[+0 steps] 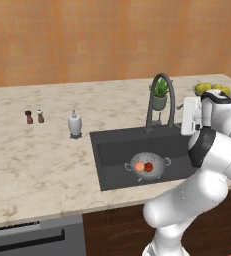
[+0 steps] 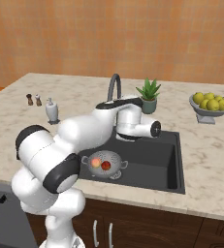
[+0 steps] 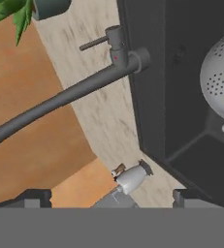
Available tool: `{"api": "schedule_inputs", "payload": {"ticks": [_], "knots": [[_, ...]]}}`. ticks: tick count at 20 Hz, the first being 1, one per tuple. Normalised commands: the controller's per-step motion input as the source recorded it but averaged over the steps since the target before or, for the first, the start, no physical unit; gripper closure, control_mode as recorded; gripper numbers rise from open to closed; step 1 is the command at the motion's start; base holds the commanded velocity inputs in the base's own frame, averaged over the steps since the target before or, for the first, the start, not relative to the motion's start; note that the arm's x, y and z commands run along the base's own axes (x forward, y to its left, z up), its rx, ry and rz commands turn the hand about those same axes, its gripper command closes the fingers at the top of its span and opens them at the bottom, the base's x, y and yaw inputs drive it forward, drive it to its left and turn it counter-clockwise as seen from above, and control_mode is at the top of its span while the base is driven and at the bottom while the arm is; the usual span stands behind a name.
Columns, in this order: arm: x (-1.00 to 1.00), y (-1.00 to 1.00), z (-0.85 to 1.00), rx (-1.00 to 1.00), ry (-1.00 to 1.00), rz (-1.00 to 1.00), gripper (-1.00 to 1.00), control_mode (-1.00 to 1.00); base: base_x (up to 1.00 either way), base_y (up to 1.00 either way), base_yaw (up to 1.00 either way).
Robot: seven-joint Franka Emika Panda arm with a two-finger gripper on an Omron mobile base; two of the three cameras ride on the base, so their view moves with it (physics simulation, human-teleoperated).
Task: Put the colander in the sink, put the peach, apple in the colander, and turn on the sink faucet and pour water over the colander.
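The gripper (image 3: pixel 111 196) hangs over the sink's right half with its fingertips spread and nothing between them, the white arm bent forward at the elbow. In the dark rectangular sink (image 1: pixel 112 150) sits the shiny perforated colander (image 1: pixel 148 165), holding the peach (image 1: pixel 139 166) and apple (image 1: pixel 148 167). Behind arches the dark faucet (image 1: pixel 159 100).

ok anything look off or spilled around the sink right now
Nothing stands out. The colander sits upright in the sink with the peach and apple inside, and no water shows at the sink faucet.
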Motion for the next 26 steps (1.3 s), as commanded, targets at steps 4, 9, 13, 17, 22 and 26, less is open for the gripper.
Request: {"api": "schedule_inputs", "payload": {"ticks": [4,9,13,17,22,26], "knots": [[0.35,-0.11,-0.18,0.14,0.09,0.04,-1.00,-1.00,0.00,0.00,0.00],[0.16,-0.02,-0.35,0.08,0.04,0.02,-1.00,-1.00,0.00,0.00,0.00],[0.25,0.00,-0.24,0.09,0.02,0.04,-1.00,-1.00,0.00,0.00,0.00],[0.41,-0.02,-0.06,0.16,0.00,0.05,-1.00,-1.00,0.00,0.00,0.00],[0.30,-0.02,-0.03,0.16,0.00,0.04,-1.00,-1.00,0.00,0.00,0.00],[0.14,0.00,-0.22,0.08,0.01,0.02,-1.00,-1.00,0.00,0.00,0.00]]}}
